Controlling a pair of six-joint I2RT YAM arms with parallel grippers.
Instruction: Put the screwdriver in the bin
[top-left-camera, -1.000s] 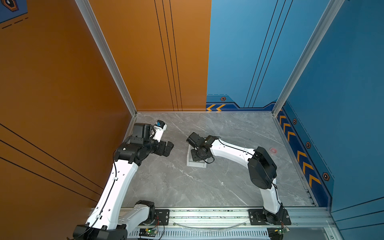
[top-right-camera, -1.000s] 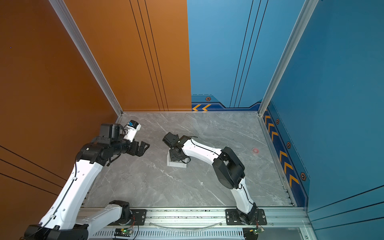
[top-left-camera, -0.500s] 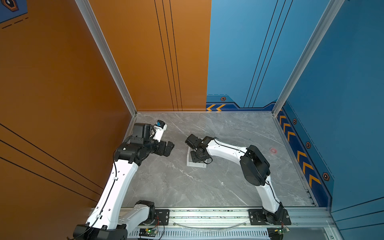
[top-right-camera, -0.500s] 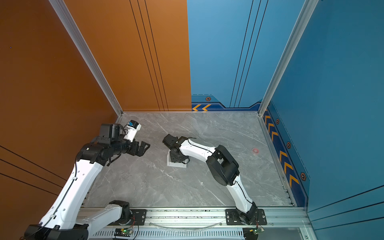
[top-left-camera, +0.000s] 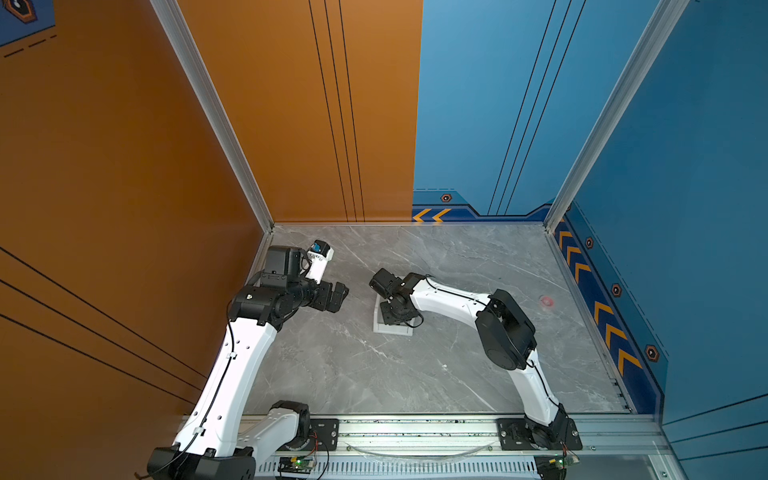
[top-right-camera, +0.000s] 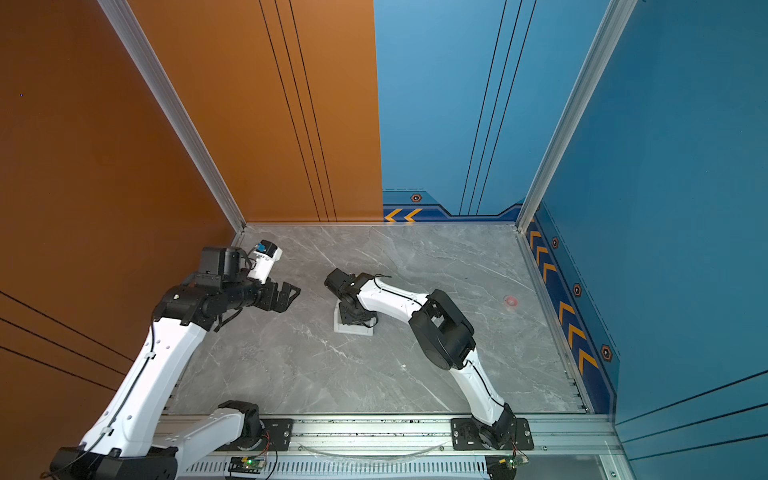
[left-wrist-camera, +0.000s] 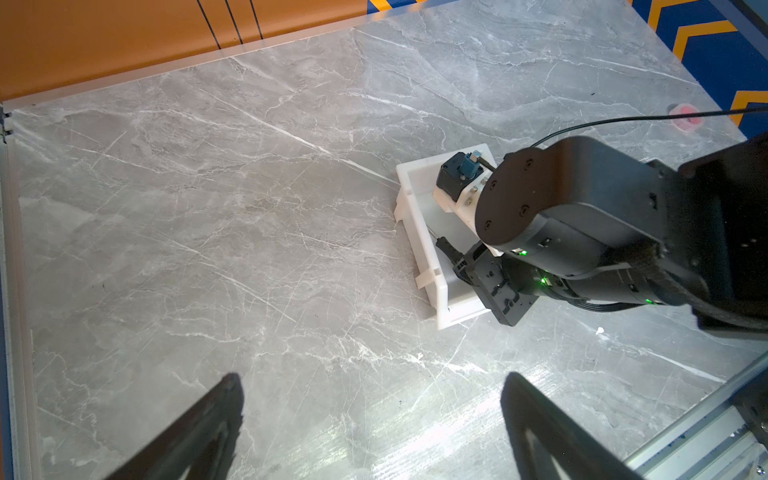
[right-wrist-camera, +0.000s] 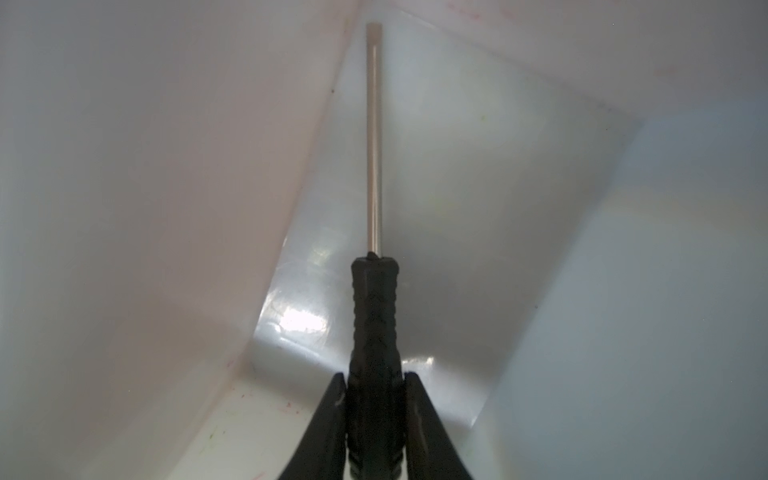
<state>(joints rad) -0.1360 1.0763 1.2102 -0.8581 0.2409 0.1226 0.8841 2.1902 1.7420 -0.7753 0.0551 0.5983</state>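
Right end effector (right-wrist-camera: 374, 395) reaching down into the white bin (left-wrist-camera: 419, 232), both fingers (right-wrist-camera: 328, 415) pressed against the black handle of the screwdriver (right-wrist-camera: 374, 307), whose metal shaft points along the bin's floor toward a corner. Left end effector (left-wrist-camera: 370, 415) released, jaws spread wide above the bare grey desk (top-left-camera: 415, 365), well apart from the bin.
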